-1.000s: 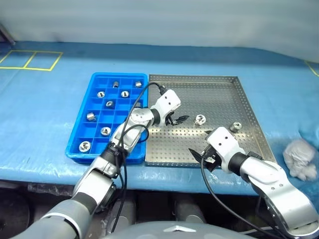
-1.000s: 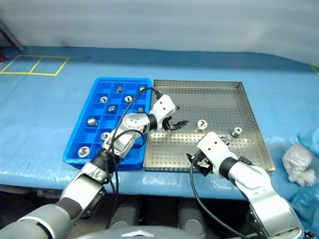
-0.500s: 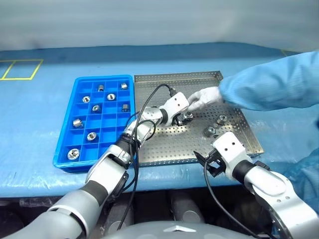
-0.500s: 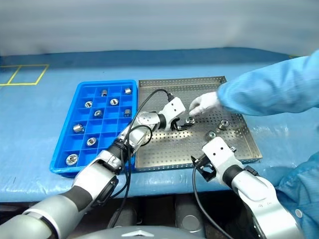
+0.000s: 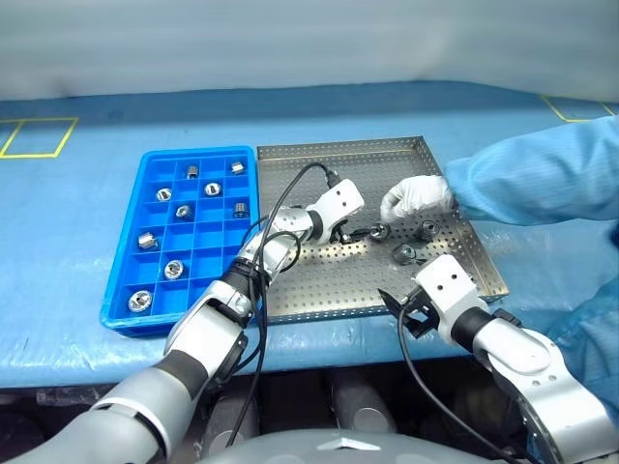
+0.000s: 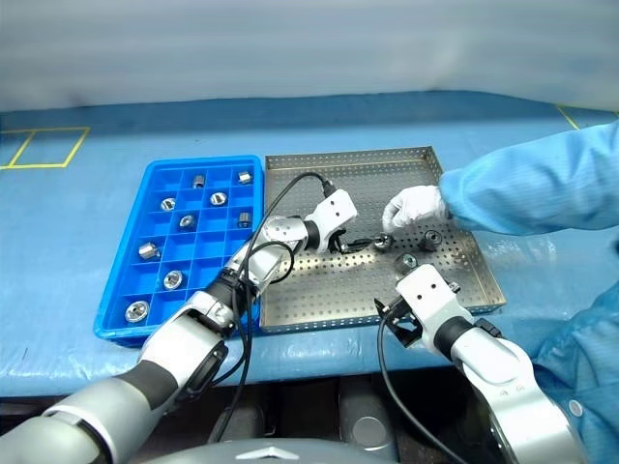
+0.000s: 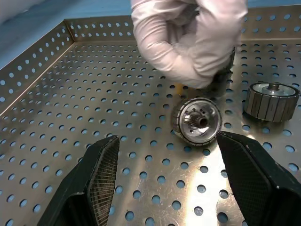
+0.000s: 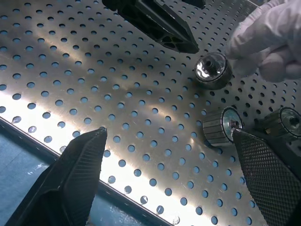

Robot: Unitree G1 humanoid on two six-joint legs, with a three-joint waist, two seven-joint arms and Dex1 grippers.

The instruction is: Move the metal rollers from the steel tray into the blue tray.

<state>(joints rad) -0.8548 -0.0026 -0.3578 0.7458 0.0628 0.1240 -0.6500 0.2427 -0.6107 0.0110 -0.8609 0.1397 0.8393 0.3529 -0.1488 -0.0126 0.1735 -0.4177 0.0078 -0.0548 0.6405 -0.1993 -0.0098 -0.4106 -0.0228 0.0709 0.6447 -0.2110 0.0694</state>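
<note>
The steel tray [image 5: 319, 290] lies at the centre with three metal rollers on its right half: one [image 5: 380, 231] just ahead of my left gripper [image 5: 356, 233], one [image 5: 426, 229] under a person's white-gloved hand [image 5: 416, 196], and one [image 5: 403, 253] nearer me. In the left wrist view the open gripper [image 7: 167, 140] has the closest roller [image 7: 197, 121] just past its tips, untouched. My right gripper [image 5: 401, 311] hangs open over the tray's near edge, holding nothing. The blue tray [image 5: 131, 280], left of the steel one, holds several rollers.
A person's blue sleeve [image 5: 542, 179] reaches in from the right over the steel tray's far right corner. My left arm's black cable [image 5: 290, 193] arches over the seam between the trays. Yellow tape marks [image 5: 39, 135] lie far left on the blue table cover.
A person's gloved hand came in from the right and reached the rollers by my left gripper, then drew back a little to the right. The steel tray holds three rollers instead of two. The camera shifted.
</note>
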